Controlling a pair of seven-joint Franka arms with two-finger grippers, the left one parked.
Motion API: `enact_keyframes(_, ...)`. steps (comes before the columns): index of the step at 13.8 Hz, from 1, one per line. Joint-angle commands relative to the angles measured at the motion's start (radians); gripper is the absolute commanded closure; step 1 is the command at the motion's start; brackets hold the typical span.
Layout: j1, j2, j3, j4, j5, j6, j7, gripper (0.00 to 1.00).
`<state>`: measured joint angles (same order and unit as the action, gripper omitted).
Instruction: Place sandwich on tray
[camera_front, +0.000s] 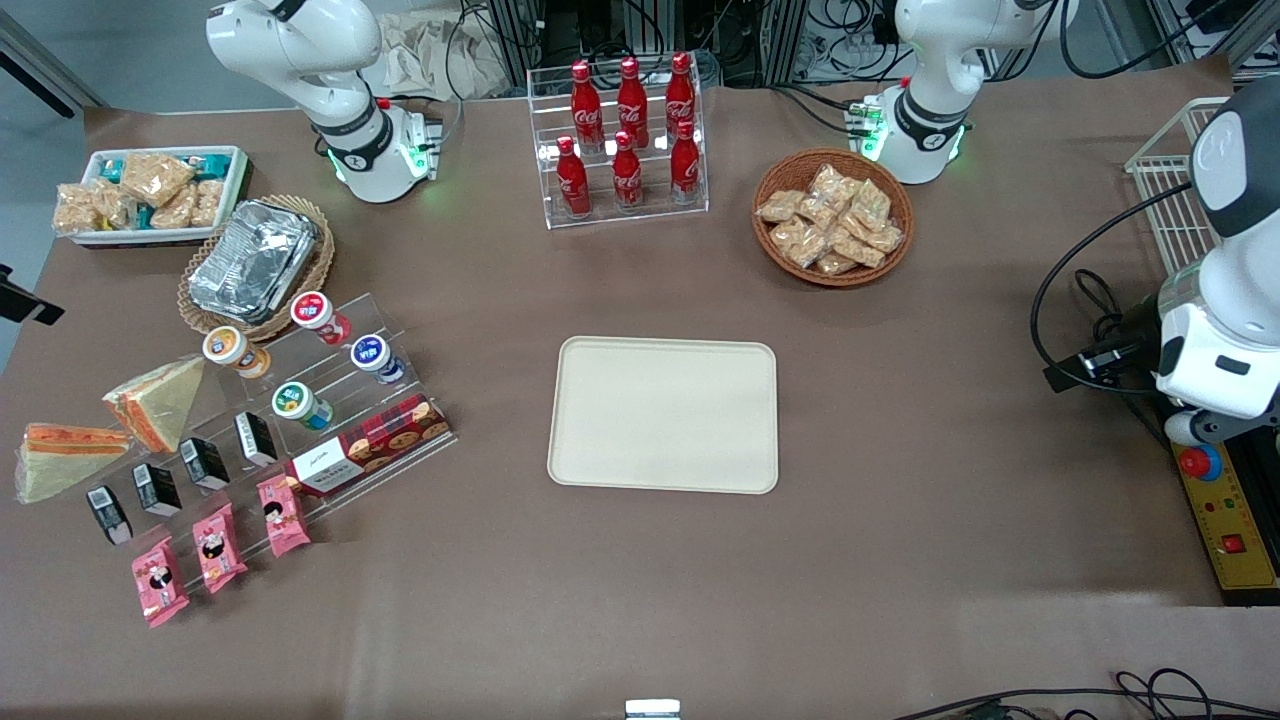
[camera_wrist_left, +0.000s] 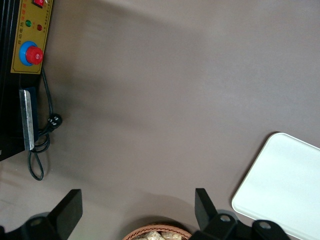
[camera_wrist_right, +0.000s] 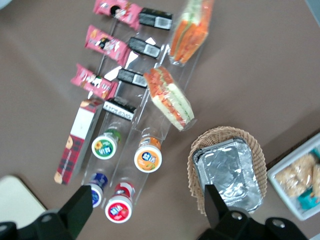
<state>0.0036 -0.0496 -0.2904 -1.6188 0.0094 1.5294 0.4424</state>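
Observation:
The sandwich (camera_front: 158, 400), a wrapped triangular wedge with orange-red and green filling, leans on the clear display rack toward the working arm's end of the table; it also shows in the right wrist view (camera_wrist_right: 170, 97). A second near-identical wedge (camera_front: 62, 458) lies beside it, nearer the table end (camera_wrist_right: 190, 30). The cream-beige tray (camera_front: 665, 415) lies bare at the table's middle. My right gripper (camera_wrist_right: 147, 215) is open and empty, high above the rack's yogurt cups, well apart from the sandwich. Its fingertips show at the left edge of the front view.
The clear rack (camera_front: 330, 420) holds yogurt cups (camera_front: 300, 405), small black boxes, pink packets and a cookie box (camera_front: 370, 445). A foil container in a wicker basket (camera_front: 255, 262) and a white snack bin (camera_front: 150, 192) stand nearby. Cola bottles (camera_front: 625, 135) and a snack basket (camera_front: 832, 217) stand farther away.

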Motion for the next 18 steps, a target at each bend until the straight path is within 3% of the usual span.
enact_keyframes(1, 0.003, 0.036, -0.018, 0.048, -0.017, 0.001, 0.145, 0.01)
enact_keyframes(10, 0.001, 0.160, -0.147, 0.044, 0.001, 0.136, 0.222, 0.01)
enact_keyframes(13, -0.011, 0.206, -0.208, 0.019, 0.053, 0.228, 0.205, 0.01)
enact_keyframes(18, -0.082, 0.276, -0.210, 0.011, 0.142, 0.359, 0.153, 0.01)
